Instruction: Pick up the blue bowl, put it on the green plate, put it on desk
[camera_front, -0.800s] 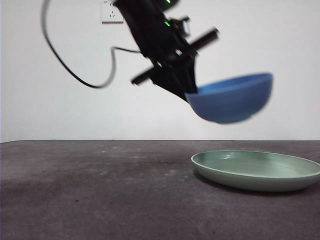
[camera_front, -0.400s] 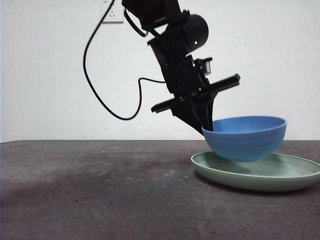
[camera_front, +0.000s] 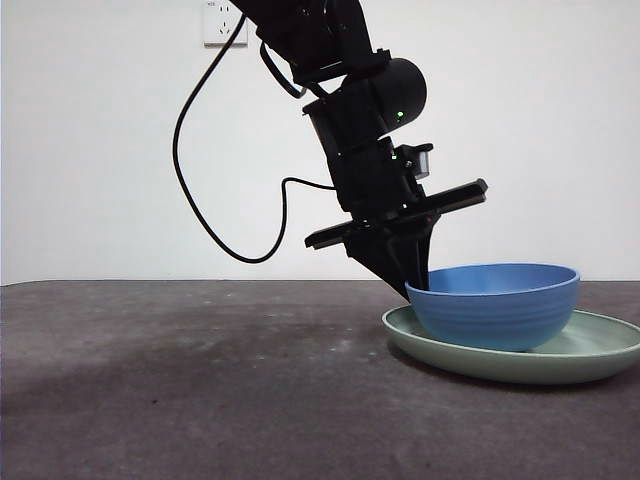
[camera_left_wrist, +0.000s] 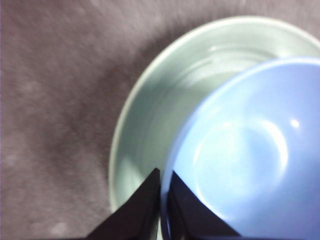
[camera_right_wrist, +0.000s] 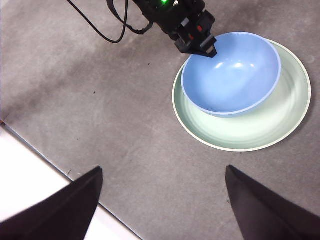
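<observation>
No text, label, brand or number can be read in any of the views. The white wall socket (camera_front: 224, 24) at the upper left of the front view carries a tiny mark along its top edge, too small and blurred to make out. The bowl (camera_front: 494, 304), the plate (camera_front: 600, 355) and the desk (camera_front: 200, 380) bear no printing.
</observation>
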